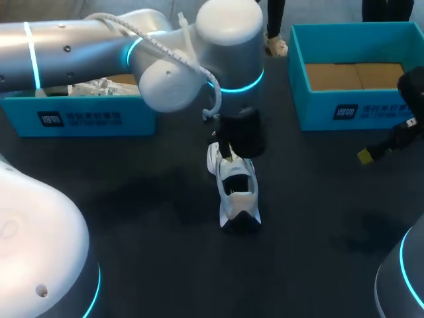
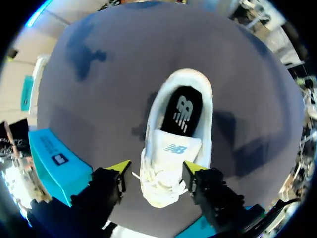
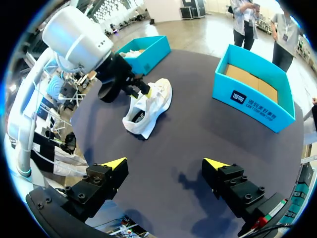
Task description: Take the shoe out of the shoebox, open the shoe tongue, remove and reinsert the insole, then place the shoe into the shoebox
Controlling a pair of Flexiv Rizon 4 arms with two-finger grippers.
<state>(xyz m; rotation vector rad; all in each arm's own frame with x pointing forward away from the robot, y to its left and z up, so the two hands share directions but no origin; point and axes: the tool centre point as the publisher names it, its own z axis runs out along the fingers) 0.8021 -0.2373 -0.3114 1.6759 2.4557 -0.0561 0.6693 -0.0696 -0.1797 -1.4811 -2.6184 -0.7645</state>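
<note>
A white shoe (image 1: 237,192) lies on the dark table, mid-table, its black insole (image 2: 182,111) showing in the opening and the tongue (image 2: 174,148) lying flat. My left gripper (image 1: 231,151) hangs over the shoe's laced front end. In the left wrist view its gripper (image 2: 156,171) stands open astride the toe, with a gap between one yellow tip (image 2: 121,168) and the shoe. At the table's right my right gripper (image 3: 166,163) is open with nothing in it, well away from the shoe (image 3: 148,106). The blue shoebox (image 1: 351,112) stands at the back right, only a brown cardboard floor inside it.
A second blue box (image 1: 79,119) with white paper in it stands at the back left, under my left arm. Dark bare table lies in front of the shoe and between the shoe and the right shoebox (image 3: 252,99).
</note>
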